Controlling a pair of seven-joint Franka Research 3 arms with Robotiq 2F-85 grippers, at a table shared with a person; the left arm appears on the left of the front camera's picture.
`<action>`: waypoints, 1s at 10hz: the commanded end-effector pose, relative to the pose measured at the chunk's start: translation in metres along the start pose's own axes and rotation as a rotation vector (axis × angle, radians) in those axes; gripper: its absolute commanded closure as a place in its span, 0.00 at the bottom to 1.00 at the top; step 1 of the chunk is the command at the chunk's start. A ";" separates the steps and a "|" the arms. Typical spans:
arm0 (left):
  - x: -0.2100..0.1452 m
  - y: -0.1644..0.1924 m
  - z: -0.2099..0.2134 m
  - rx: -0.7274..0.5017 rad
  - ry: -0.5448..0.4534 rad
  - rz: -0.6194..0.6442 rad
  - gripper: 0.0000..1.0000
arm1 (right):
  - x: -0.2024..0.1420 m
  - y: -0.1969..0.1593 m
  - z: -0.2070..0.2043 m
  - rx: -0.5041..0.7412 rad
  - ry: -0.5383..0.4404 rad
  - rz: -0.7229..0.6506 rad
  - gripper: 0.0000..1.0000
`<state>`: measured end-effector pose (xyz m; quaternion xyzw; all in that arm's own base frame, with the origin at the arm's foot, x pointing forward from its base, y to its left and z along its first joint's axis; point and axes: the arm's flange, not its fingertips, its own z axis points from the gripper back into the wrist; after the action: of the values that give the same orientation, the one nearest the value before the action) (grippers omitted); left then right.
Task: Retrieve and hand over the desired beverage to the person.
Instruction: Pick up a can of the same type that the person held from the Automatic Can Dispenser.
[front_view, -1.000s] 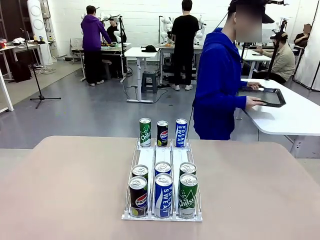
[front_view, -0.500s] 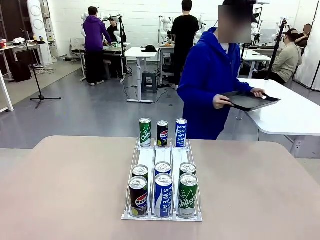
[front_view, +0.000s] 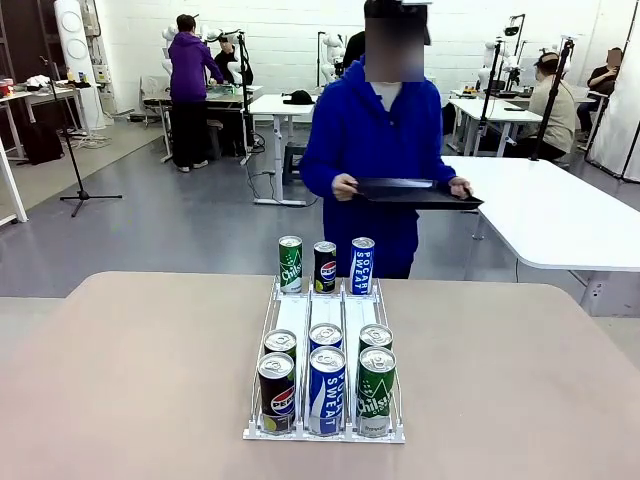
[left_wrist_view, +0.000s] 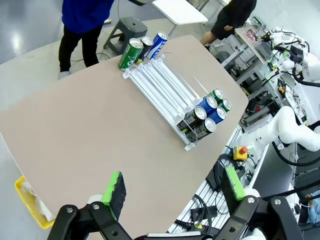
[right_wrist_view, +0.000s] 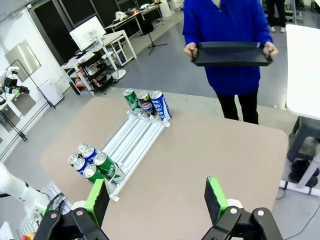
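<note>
A busy lab hall lies behind your beige table (front_view: 120, 370). In the front view, the person (front_view: 375, 140) in blue stood side-on at the white side table a second ago. They have now swung round to face you, with a black tray (front_view: 415, 192) held level in both hands. The cans have not moved. Three stand at the far end of the clear rack (front_view: 300, 312) and six at the near end, with the Pepsi can (front_view: 276, 392), Pocari Sweat can (front_view: 327, 390) and Chilsung can (front_view: 375, 391) foremost.

In the left wrist view, your left jaws are spread and empty, and the rack lies well ahead, beyond the gap.

In the right wrist view, your right jaws are also released and hold nothing. The rack lies ahead, toward one green pad (right_wrist_view: 97, 200), and the tray is far beyond the gap.

The tray is probably where the drink will go, but nothing yet shows which can is wanted.
</note>
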<state>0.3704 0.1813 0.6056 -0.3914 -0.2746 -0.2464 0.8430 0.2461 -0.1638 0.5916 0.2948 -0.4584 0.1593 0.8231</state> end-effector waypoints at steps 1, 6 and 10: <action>0.002 0.001 0.003 -0.010 -0.005 -0.021 0.00 | 0.000 0.000 -0.001 0.009 0.000 0.006 0.00; 0.002 0.001 0.003 -0.010 -0.005 -0.021 0.00 | 0.000 0.000 -0.001 0.009 0.000 0.006 0.00; 0.002 0.001 0.003 -0.010 -0.005 -0.021 0.00 | 0.000 0.000 -0.001 0.009 0.000 0.006 0.00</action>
<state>0.3701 0.1811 0.6058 -0.3917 -0.2734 -0.2468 0.8431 0.2461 -0.1638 0.5916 0.2948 -0.4584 0.1593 0.8231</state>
